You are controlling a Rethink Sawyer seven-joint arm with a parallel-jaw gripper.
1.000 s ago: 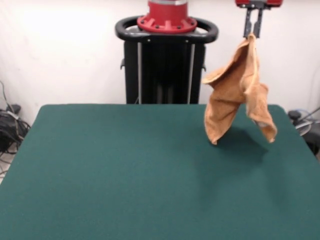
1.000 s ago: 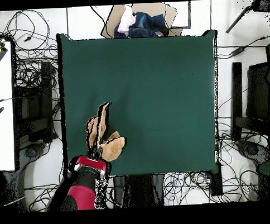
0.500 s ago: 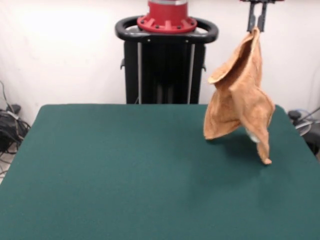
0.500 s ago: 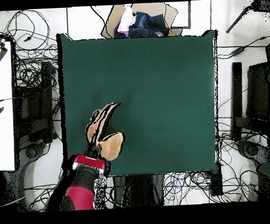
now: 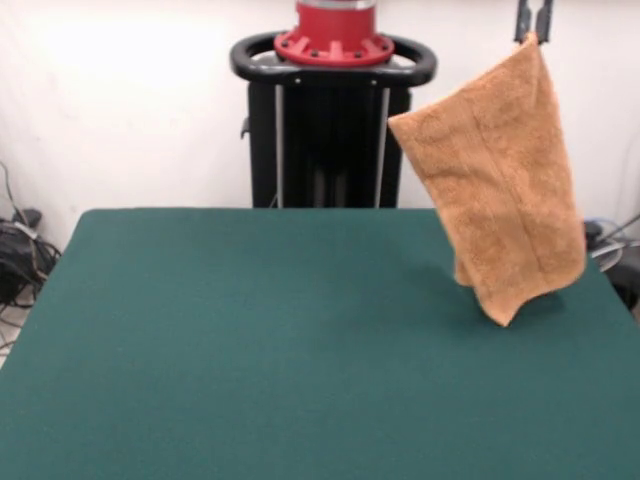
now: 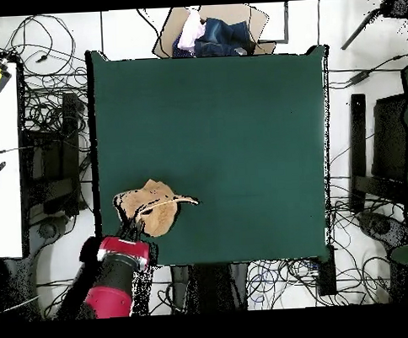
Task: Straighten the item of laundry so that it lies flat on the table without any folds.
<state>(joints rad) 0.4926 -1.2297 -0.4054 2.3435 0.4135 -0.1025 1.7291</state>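
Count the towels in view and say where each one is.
1. The towel hangs by one corner from the end effector, opened out above the table, near one corner of it. None seems hidden.

You see the orange-tan terry towel (image 5: 495,175) hanging in the air by its top corner at the upper right of the front view, opened out into a broad, nearly flat sheet tilted like a diamond. Its lowest corner points down over the right side of the table (image 5: 250,340), and you cannot tell whether it touches the felt. From overhead, the towel (image 6: 150,207) shows as a small bunched shape over the table's (image 6: 239,123) near left corner. The dark green table is wide, much bigger than the towel.
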